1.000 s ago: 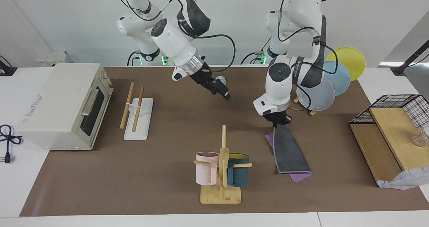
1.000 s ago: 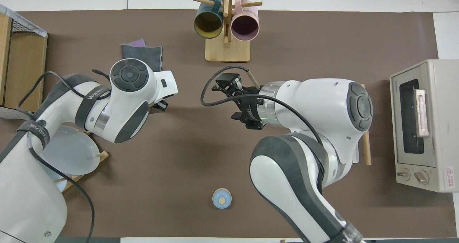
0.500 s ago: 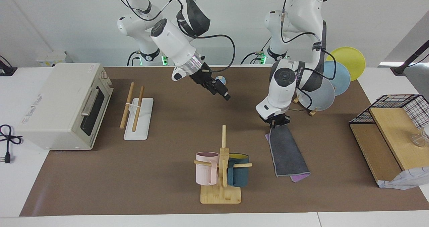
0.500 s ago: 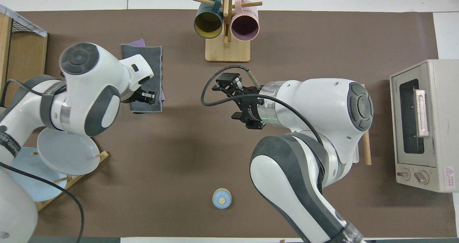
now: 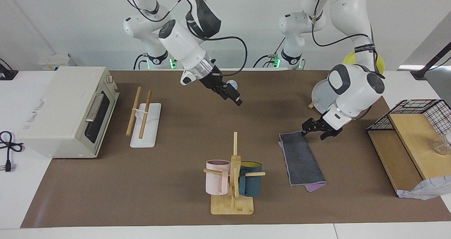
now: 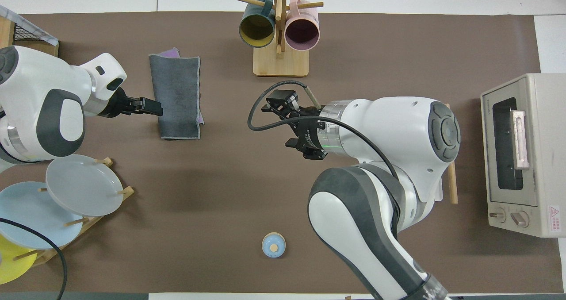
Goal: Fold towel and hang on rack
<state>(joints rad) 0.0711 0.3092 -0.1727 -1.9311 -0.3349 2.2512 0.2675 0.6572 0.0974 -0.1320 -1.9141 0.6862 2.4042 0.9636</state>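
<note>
Brown-covered bench (image 5: 176, 203). Towel (image 5: 301, 159) folded, grey face up, flat beside mug tree (image 5: 232, 182). Rack (image 5: 144, 121) clear in facing view only, by toaster oven (image 5: 67, 110). Left gripper (image 5: 314, 130) open beside towel; right gripper (image 5: 230, 94) raised mid-bench, fingers indeterminate.

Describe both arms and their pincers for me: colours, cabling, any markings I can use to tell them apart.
Both arms have glossy white rounded shells with dark grey joint bands and round dark grey joint caps. The right pincer is black, mounted past a silver metal ring, with a black cable looping from the wrist. The left pincer is black as well; a thin black cable runs along its arm, strapped by a black band with small white lettering.
</note>
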